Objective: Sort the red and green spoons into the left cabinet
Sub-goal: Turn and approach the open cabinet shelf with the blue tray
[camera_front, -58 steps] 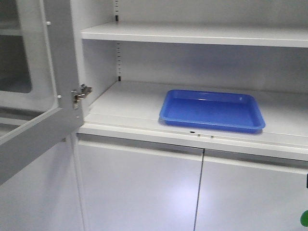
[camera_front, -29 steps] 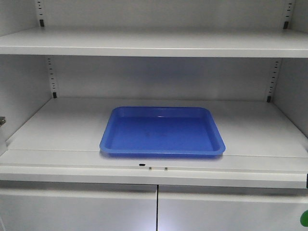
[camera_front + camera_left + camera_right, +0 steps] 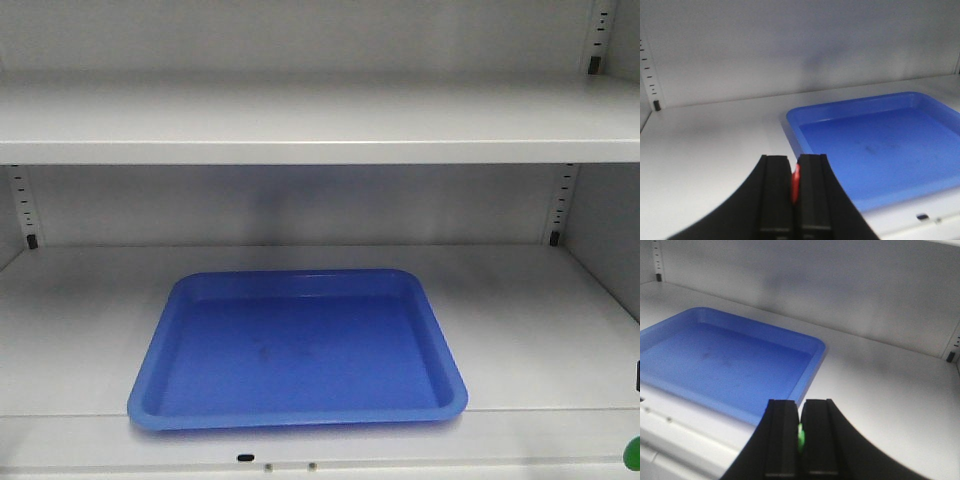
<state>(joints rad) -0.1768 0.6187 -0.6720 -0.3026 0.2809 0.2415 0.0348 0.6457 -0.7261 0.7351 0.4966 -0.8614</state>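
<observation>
Left end effector [image 3: 794, 170] pressed tight on red spoon [image 3: 795, 182], only a sliver showing. Right end effector [image 3: 800, 412] likewise pinching green spoon [image 3: 801, 436]. Both poised at cabinet shelf [image 3: 520, 300], flanking tray [image 3: 300, 350], the likely drop spot. Neither spoon placed yet.

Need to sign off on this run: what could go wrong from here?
Only a sliver of the red spoon shows between the left gripper's shut fingers; such a narrow hold may slip.
The green spoon in the right gripper sits off the blue tray's corner, so releasing now would likely miss it.
</observation>
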